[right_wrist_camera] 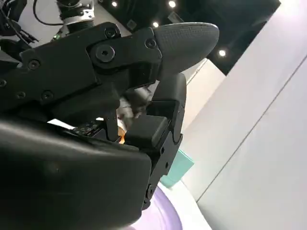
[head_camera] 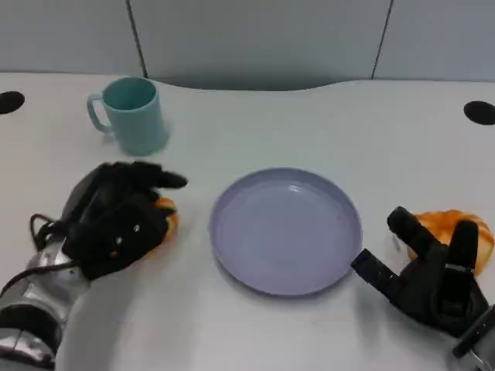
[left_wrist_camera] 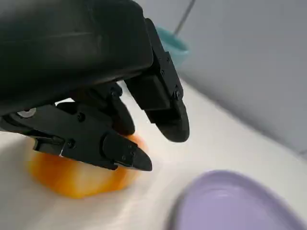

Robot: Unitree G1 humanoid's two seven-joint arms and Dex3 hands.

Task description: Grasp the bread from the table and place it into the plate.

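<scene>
One orange-brown bread (head_camera: 167,219) lies on the white table left of the lilac plate (head_camera: 286,232). My left hand (head_camera: 116,216) arches over it and covers most of it. In the left wrist view its fingers (left_wrist_camera: 168,110) hang just above the bread (left_wrist_camera: 81,175), apart, with a lower fingertip at its top edge and no firm grip showing. The plate's rim (left_wrist_camera: 230,201) lies beyond. A second bread (head_camera: 448,228) lies right of the plate, behind my right hand (head_camera: 429,274), which is held level with fingers partly closed and holds nothing.
A teal mug (head_camera: 133,114) stands at the back left, beyond my left hand, and shows as the mug (left_wrist_camera: 173,45) in the left wrist view. Black round holes (head_camera: 481,112) sit at the table's far corners. The plate holds nothing.
</scene>
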